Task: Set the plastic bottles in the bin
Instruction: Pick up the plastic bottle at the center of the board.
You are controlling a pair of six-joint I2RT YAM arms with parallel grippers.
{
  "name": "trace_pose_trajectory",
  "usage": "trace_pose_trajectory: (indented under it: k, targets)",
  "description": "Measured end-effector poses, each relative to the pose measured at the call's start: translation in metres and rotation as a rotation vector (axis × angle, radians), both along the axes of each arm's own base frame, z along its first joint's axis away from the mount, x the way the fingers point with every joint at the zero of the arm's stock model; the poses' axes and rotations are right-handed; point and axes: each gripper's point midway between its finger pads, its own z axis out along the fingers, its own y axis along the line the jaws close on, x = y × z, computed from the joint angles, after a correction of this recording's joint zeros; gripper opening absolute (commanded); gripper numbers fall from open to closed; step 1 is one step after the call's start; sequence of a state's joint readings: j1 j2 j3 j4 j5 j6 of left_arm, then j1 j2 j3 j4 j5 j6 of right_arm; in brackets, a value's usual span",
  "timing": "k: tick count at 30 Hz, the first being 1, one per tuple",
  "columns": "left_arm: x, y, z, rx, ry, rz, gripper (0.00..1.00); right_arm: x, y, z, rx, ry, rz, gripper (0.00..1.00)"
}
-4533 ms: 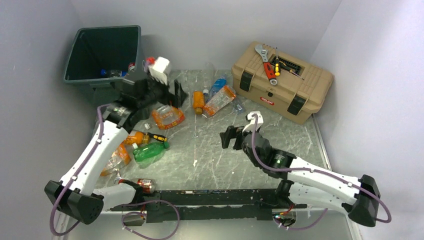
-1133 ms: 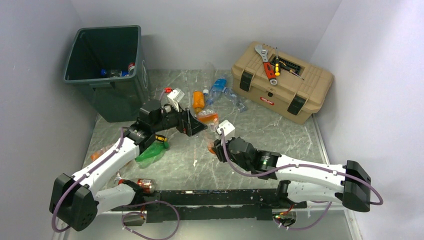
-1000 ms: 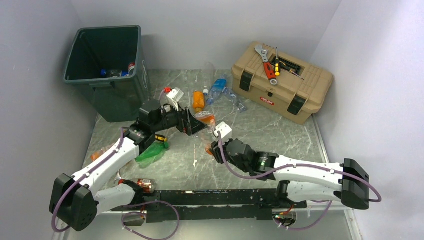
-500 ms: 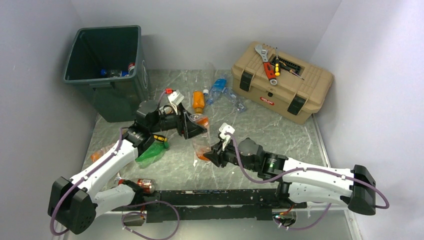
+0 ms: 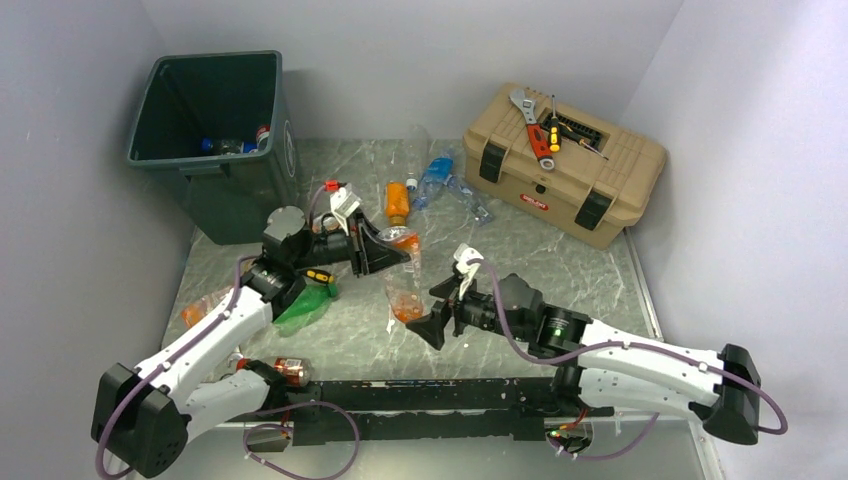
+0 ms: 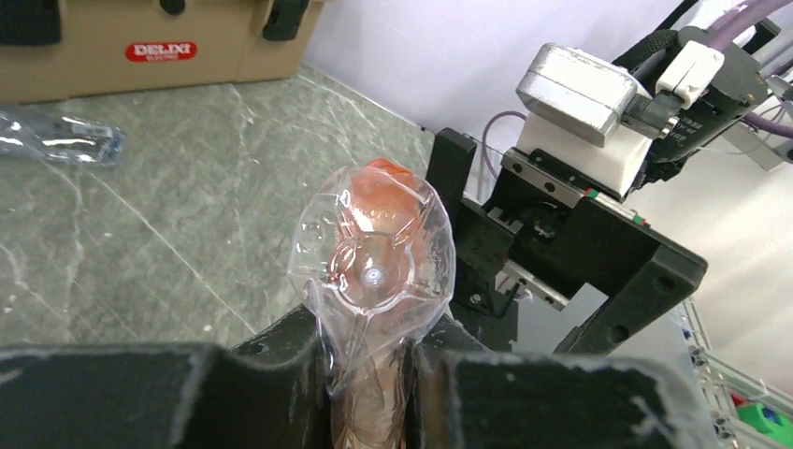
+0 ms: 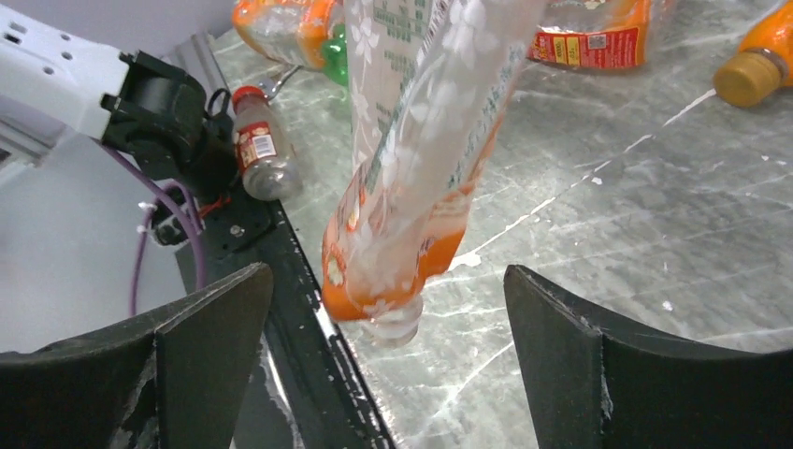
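Your left gripper [image 5: 388, 256] pinches 1 bottle [image 5: 403, 297] mid-table; your right gripper [image 5: 436, 313] stands spread near its lower end. Transfer step: next, carry it to the far-left bin [image 5: 246, 196] and release.

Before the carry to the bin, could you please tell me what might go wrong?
The left hand pinches the crumpled orange-labelled bottle at one end only; the rest dangles, so it may slip or swing.
The right hand stands open with a finger on either side of the bottle, so a sideways move could snag it.
The dangling end might catch the bin rim.
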State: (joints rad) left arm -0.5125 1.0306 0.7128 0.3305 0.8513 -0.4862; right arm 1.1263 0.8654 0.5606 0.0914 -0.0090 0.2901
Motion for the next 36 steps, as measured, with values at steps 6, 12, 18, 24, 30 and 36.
trace_pose_trajectory:
  k: [6, 12, 18, 24, 30, 36]
  targets:
    - [0.008, 0.007, 0.033, -0.016, -0.144, 0.076, 0.00, -0.004, -0.027, 0.037, 0.128, 0.028, -0.078, 1.00]
    - [0.008, 0.021, 0.091, -0.010, -0.595, 0.154, 0.00, 0.000, -0.060, 0.106, 0.469, 0.148, -0.175, 1.00]
    - [0.002, 0.017, 0.102, 0.110, -1.051, 0.191, 0.00, 0.040, -0.064, 0.123, 0.691, 0.400, -0.224, 1.00]
    - [-0.012, 0.001, 0.056, 0.312, -1.457, 0.176, 0.00, 0.075, -0.043, 0.090, 0.743, 0.721, -0.187, 1.00]
    - [-0.020, -0.003, 0.047, 0.454, -1.698, 0.155, 0.00, 0.086, -0.019, 0.068, 0.759, 0.929, -0.109, 1.00]
    - [-0.031, -0.003, 0.053, 0.484, -1.821, 0.156, 0.00, 0.095, -0.003, 0.064, 0.784, 1.033, -0.040, 1.00]
